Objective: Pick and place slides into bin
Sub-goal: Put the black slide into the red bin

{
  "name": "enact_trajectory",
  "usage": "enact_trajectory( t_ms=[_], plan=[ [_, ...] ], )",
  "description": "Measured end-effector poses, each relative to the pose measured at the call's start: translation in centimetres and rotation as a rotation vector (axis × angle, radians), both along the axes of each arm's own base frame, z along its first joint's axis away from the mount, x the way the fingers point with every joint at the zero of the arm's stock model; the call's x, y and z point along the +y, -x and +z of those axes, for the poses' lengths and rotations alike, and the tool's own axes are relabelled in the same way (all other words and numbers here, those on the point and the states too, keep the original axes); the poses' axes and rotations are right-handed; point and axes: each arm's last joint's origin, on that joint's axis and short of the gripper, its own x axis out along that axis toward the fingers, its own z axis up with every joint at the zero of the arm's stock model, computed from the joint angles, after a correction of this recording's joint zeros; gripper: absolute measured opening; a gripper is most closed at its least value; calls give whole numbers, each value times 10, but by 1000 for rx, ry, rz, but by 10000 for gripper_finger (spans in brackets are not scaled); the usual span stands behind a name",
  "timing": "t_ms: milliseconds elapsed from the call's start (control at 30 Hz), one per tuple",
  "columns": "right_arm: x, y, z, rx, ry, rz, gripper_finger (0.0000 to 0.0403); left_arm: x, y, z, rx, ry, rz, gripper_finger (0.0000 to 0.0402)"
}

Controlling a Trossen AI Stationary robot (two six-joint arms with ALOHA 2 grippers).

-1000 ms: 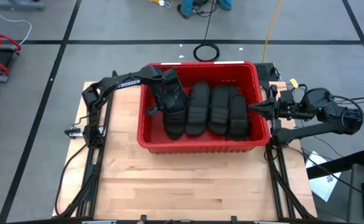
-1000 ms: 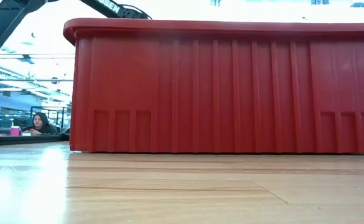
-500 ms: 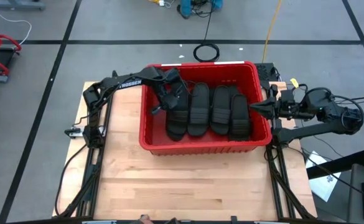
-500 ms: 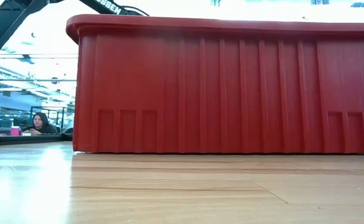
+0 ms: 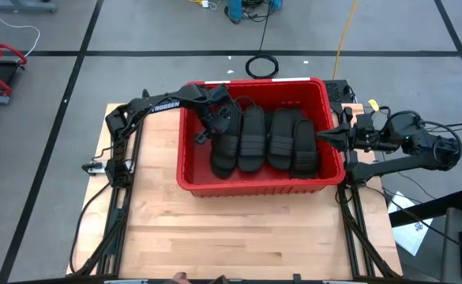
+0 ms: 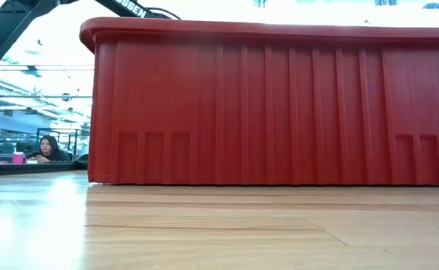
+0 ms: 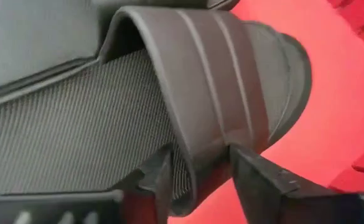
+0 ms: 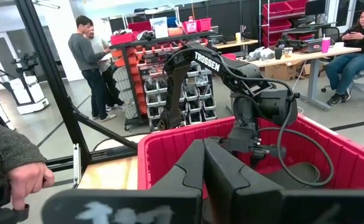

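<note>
The red bin (image 5: pixel 254 82) stands on the wooden table, and several black slides (image 5: pixel 266 142) lie side by side in it. My left gripper (image 5: pixel 219 120) reaches down into the bin's far left part, over the leftmost slide (image 5: pixel 224 150). In the left wrist view it (image 7: pixel 200 180) is open, and the edge of that slide's ribbed strap (image 7: pixel 219 74) stands between the fingers. My right gripper (image 5: pixel 321 136) is shut and hovers level at the bin's right rim, touching nothing. My left gripper has one finger (image 7: pixel 160 177) over the footbed, just short of the strap, and one finger (image 7: pixel 256 177) outside it, coming slanting from above. Red shows between the strap's edge (image 7: pixel 197 168) and the outer finger. Whether the inner finger touches, I cannot tell.
The bin's tall wall (image 6: pixel 279 105) fills the low view, with bare table (image 5: pixel 238 229) in front of it. People stand and sit in the room beyond the table (image 8: pixel 94 62), and a person's hand (image 8: pixel 20 180) shows at the right wrist view's edge.
My left gripper has tipped and sunk a little inside the bin. The leftmost slide still lies under it, next to the others. The bin has slid slightly toward the table's right edge.
</note>
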Motion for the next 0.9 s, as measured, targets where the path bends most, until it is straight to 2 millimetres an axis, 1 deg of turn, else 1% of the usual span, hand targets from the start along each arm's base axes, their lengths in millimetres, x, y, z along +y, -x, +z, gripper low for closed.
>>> enact_trajectory(
  t_ms=[133, 233, 400, 500, 600, 800, 900],
  plan=[
    [0, 0, 0, 0, 0, 0, 0, 1, 1, -1, 47, -13, 88, 188],
    [0, 0, 0, 0, 0, 0, 0, 0, 4, 3, 73, -15, 106, 211],
    [0, 0, 0, 3, 0, 3, 0, -5, 11, 24, 12, -26, 101, 234],
    [0, 0, -1, 11, 1, 3, 0, -10, 15, 38, -24, -39, 98, 236],
    [0, 0, -2, 18, 1, 4, 0, -12, 18, 46, -45, -46, 97, 232],
    [0, 0, -2, 24, 2, 4, 0, -17, 17, 47, -27, -25, 137, 222],
    [0, 0, -3, 34, 2, 5, 0, -20, 15, 46, 5, -72, 163, 214]
  ],
)
